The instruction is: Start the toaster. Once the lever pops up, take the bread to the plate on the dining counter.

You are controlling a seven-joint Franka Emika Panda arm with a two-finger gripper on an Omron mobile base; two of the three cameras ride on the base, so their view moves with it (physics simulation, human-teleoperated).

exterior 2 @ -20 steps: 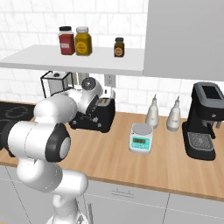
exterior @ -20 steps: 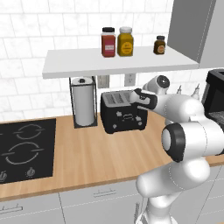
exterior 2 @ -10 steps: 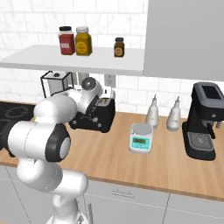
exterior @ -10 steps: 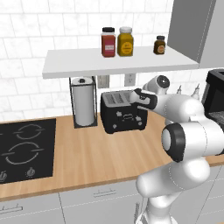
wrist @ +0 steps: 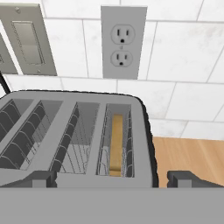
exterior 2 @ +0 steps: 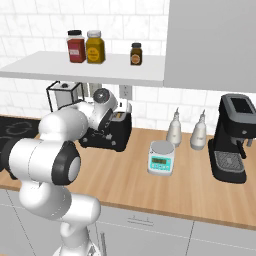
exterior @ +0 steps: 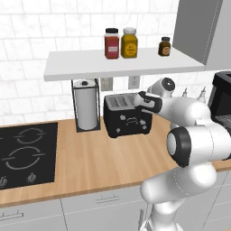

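Note:
The black toaster [exterior: 127,116] stands on the wooden wall counter under the shelf, also seen past my arm [exterior 2: 116,133]. From the hand view I look down into its silver-rimmed slots [wrist: 74,135]; the brown bread [wrist: 116,143] sits upright, low in the rightmost slot. My gripper [wrist: 112,180] hovers just above the toaster's right end [exterior: 138,100], open, its fingertips [wrist: 188,179] wide apart with nothing between them. The plate and the dining counter are out of view.
A paper towel holder [exterior: 86,110] stands left of the toaster, a cooktop [exterior: 25,153] farther left. Jars [exterior: 121,43] sit on the shelf overhead. To the right are a scale [exterior 2: 161,157], two bottles [exterior 2: 174,128] and a coffee machine [exterior 2: 235,137]. A wall outlet [wrist: 122,41] is behind.

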